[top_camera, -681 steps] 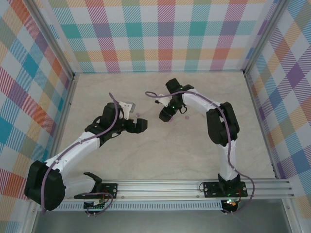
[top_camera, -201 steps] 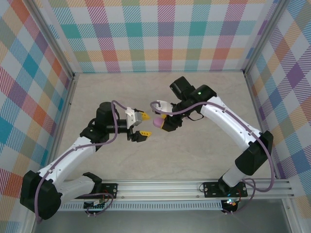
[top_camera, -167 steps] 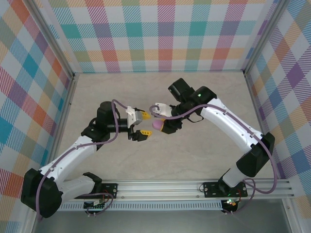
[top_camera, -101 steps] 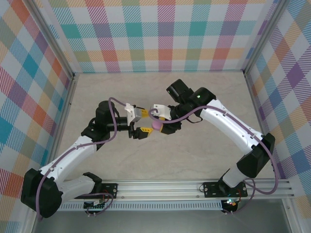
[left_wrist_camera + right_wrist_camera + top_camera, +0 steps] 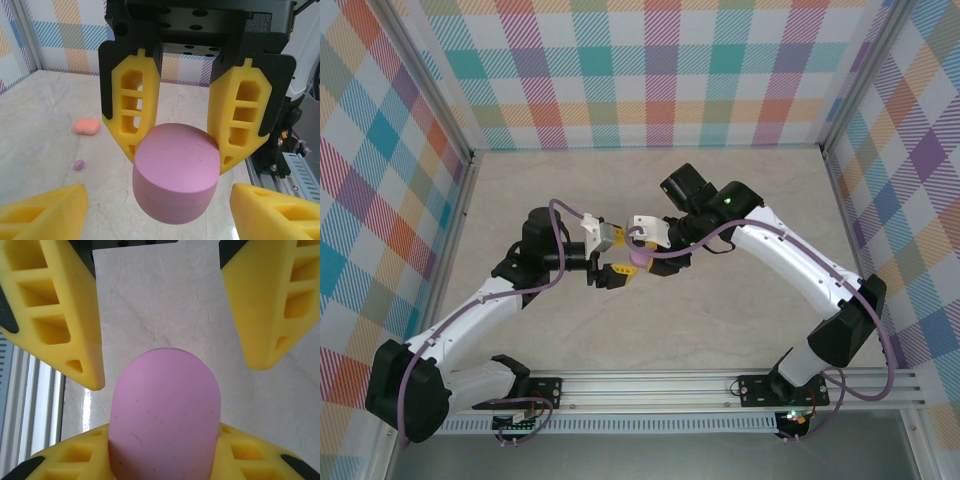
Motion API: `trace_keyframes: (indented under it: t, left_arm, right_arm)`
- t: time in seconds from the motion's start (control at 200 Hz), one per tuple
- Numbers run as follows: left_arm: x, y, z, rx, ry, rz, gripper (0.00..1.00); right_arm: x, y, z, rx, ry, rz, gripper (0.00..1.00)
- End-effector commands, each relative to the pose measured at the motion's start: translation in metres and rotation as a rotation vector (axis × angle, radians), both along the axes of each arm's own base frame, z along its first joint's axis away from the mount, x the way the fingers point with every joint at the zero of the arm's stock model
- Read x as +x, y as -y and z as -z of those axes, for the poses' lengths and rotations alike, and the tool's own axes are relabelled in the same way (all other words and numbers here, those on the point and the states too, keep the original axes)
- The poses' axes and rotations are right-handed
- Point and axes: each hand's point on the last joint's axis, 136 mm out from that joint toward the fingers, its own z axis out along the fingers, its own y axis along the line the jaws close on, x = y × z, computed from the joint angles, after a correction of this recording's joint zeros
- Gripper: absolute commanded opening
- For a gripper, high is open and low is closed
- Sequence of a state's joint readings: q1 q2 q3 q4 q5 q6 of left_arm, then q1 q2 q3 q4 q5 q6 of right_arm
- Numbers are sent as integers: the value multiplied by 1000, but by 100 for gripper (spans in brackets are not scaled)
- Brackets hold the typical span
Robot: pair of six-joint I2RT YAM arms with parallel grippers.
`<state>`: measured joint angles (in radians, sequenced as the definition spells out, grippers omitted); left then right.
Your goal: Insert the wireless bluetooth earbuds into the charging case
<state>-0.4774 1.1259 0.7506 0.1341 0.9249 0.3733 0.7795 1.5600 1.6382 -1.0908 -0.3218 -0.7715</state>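
My right gripper (image 5: pixel 165 442) is shut on a closed lilac-purple charging case (image 5: pixel 165 407) and holds it above the table. The same case (image 5: pixel 175 180) hangs between the spread yellow fingers (image 5: pixel 42 210) of my open left gripper (image 5: pixel 159 200), with a gap on each side. In the top view the two grippers, left (image 5: pixel 616 265) and right (image 5: pixel 644 252), meet nose to nose at mid-table around the case (image 5: pixel 639 258). One small purple earbud (image 5: pixel 78 164) lies on the table beyond. The right gripper's fingers (image 5: pixel 131 100) clamp the case's upper part.
A salmon-orange case (image 5: pixel 87 126) lies closed on the marble tabletop (image 5: pixel 45 100) behind the earbud. Plaid walls (image 5: pixel 650 70) enclose the table on three sides. The aluminium rail (image 5: pixel 720 385) with the arm bases runs along the near edge.
The right gripper has carried the purple case leftward and the left gripper has closed the distance. The case now sits between the left gripper's open fingers.
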Motion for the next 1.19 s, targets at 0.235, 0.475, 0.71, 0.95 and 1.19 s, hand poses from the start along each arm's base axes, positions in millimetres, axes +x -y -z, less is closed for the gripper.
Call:
trace_keyframes:
  t: [0.235, 0.475, 0.71, 0.95, 1.19]
  left_arm:
    - [-6, 8, -5, -20, -3, 63, 71]
    - [-7, 11, -9, -30, 2, 86, 69]
    - [-9, 13, -15, -47, 13, 94, 70]
    - [-9, 14, -17, -49, 21, 92, 70]
    - [-11, 14, -18, -53, 18, 101, 61]
  right_arm:
    - [-4, -5, -26, 72, 69, -37, 35]
    - [-4, -5, -24, 70, 72, -42, 35]
    - [-5, -4, -21, 62, 64, -43, 35]
    - [-6, -4, -20, 57, 63, -46, 35]
    - [-7, -3, -16, 49, 60, -46, 35]
